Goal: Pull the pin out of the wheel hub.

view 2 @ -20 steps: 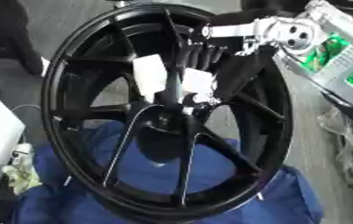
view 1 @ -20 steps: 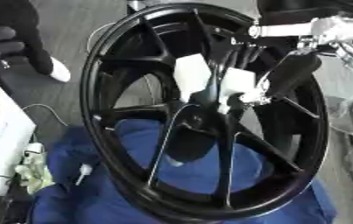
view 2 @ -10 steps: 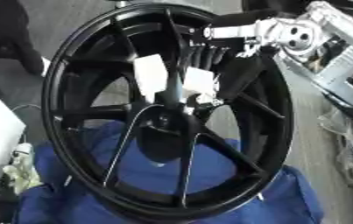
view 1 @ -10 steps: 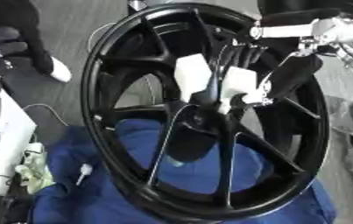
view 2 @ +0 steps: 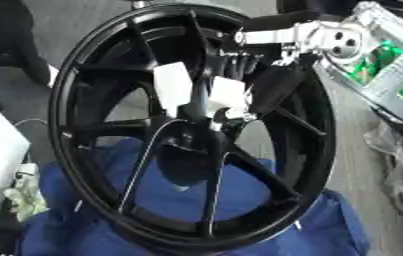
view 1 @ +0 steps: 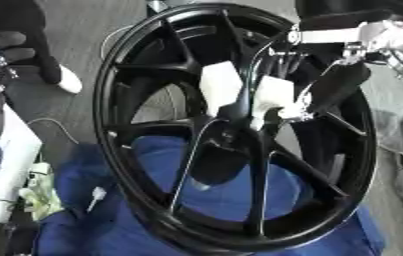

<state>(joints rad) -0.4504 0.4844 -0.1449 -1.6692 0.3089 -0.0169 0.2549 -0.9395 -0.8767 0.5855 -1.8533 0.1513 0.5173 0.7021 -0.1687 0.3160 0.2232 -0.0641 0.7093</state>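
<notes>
Fingers (view 1: 279, 65) of the right hand (view 1: 283, 92) reach down from the upper right through the spokes of a black wheel (view 2: 91, 75), curled around something at the wheel hub (view 1: 239, 125), with white pieces beside them (the pin itself cannot be made out, hidden behind the hand). That wheel lies face up, partly over a blue cloth (view 1: 82, 225). At the left edge of the left eye view, dark fingers of the left hand (view 1: 3, 42) show; whether they are spread or closed, I cannot tell.
</notes>
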